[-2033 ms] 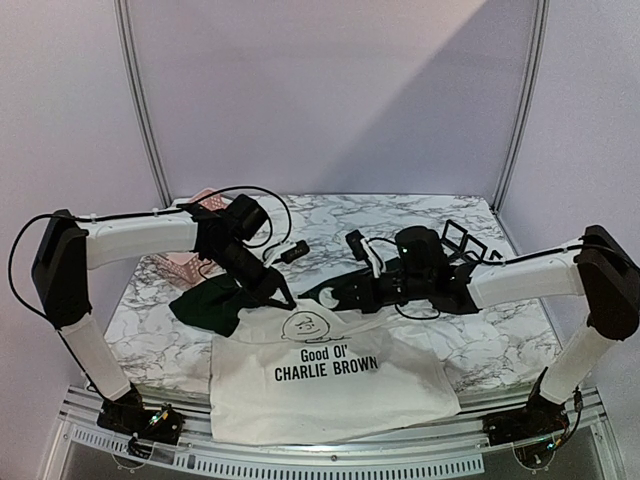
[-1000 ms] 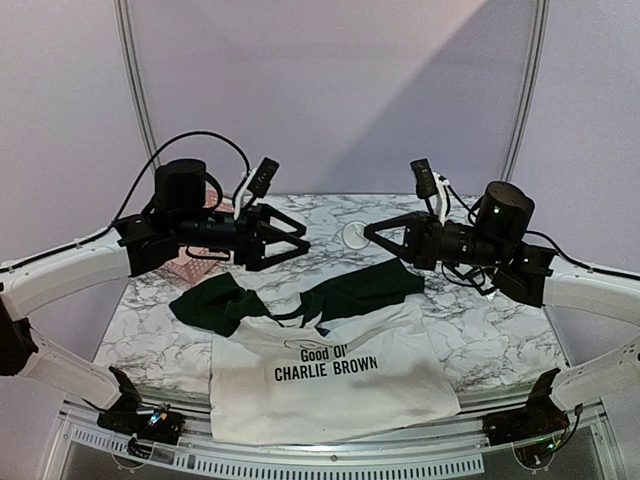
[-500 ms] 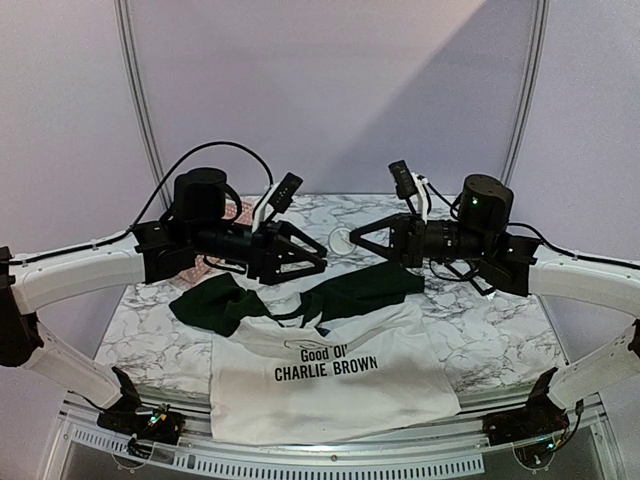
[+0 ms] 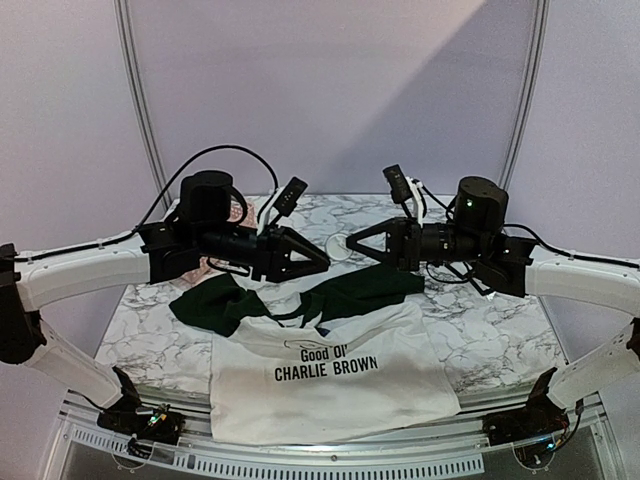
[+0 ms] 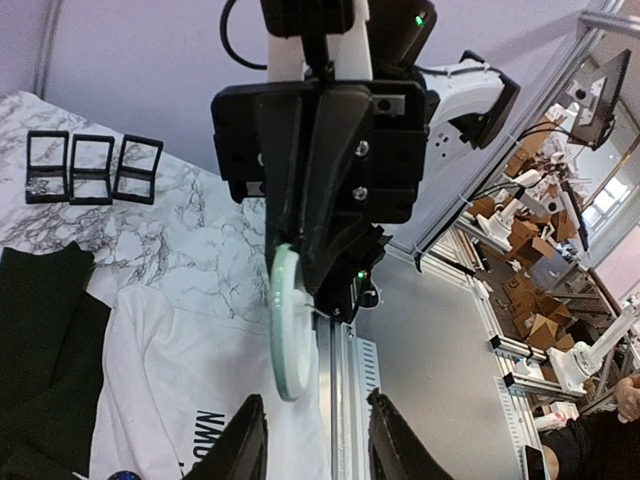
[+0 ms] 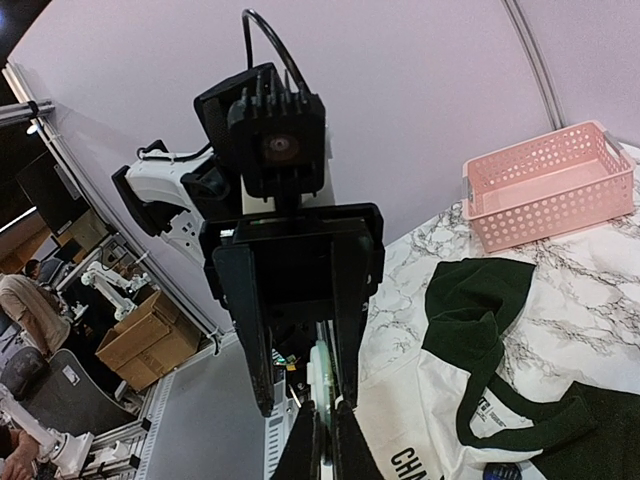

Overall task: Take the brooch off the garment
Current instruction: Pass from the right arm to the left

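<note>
One marble tabletop (image 4: 470, 330) carries the garment (image 4: 320, 385), which lies flat at the near edge with its printed chest up and its dark sleeves bunched toward the back. Both arms are raised above it, their hands pointing at each other nose to nose over the collar. The right hand (image 4: 350, 243) is pinched tight on the brooch (image 5: 290, 325), a pale round disc gripped by its rim and held in the air between the two hands, off the shirt altogether. The left hand (image 4: 320, 254) meets it from the opposite side, just beside it, part-way open and holding nothing. From the left wrist the brooch shows edge-on, its long line running straight out along the hand, so its two flat faces turn toward the left fingers (image 5: 240, 445), one finger to each side, with a gap on both. It lies dead ahead of that hand. Whether the left fingertips already reach past the near rim is hard to say; they look level with it or just short. By my reading, the handover turns on the left fingers closing square on those faces.
</note>
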Robot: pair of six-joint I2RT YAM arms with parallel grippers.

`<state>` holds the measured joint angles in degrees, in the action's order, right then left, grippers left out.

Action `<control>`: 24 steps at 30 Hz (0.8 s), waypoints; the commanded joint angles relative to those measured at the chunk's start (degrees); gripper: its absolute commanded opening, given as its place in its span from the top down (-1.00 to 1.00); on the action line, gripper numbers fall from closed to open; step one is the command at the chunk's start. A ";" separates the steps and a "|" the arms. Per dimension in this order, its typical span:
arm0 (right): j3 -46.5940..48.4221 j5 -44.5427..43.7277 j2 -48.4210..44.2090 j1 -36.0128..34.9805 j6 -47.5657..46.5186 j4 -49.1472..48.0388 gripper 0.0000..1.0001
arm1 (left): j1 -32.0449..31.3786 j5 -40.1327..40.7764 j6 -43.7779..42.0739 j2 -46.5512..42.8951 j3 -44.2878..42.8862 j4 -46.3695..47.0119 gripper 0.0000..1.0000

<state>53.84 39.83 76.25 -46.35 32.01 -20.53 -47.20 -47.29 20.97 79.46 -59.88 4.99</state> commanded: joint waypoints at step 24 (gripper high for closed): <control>2.67 1.76 2.77 -1.59 -1.46 2.05 1.00 | -0.52 0.32 -0.50 0.61 -1.47 -1.74 0.94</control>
<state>55.09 41.23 78.41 -47.57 30.79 -19.68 -47.20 -47.05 21.17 79.77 -60.27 3.51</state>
